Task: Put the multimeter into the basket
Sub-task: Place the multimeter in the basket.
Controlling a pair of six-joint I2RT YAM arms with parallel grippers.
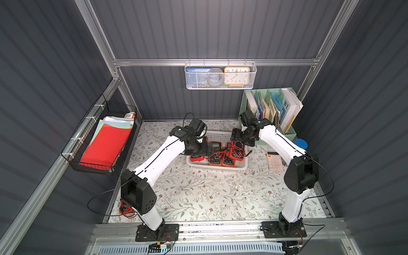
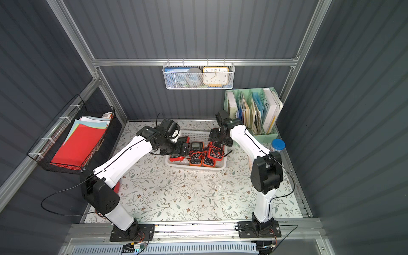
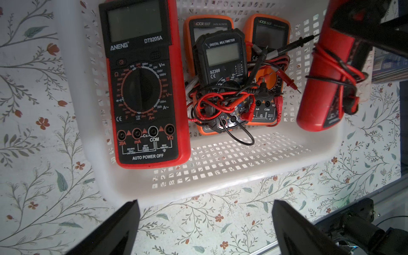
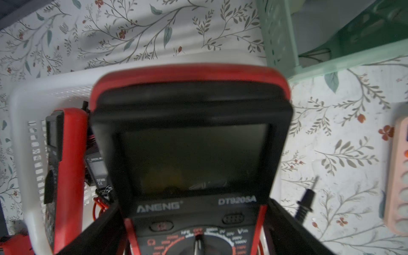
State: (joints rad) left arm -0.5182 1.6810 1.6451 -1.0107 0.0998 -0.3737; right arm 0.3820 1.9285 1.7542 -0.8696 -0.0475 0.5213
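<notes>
basket (image 1: 220, 167), calculator (image 1: 274, 161) on floral tabletop (image 1: 198, 194)

One white plastic basket (image 3: 220, 187). At it: two red multimeters (image 3: 143, 88), two orange multimeters (image 3: 270, 33), one black multimeter (image 3: 223, 55). One calculator (image 1: 274, 161), one clock (image 1: 236, 76).

Red ANENG multimeter (image 3: 143, 88) in white basket (image 3: 220, 189), end effector (image 3: 204, 202) spread wide

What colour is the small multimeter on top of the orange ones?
The small multimeter is black; the left wrist view shows it best.
</notes>
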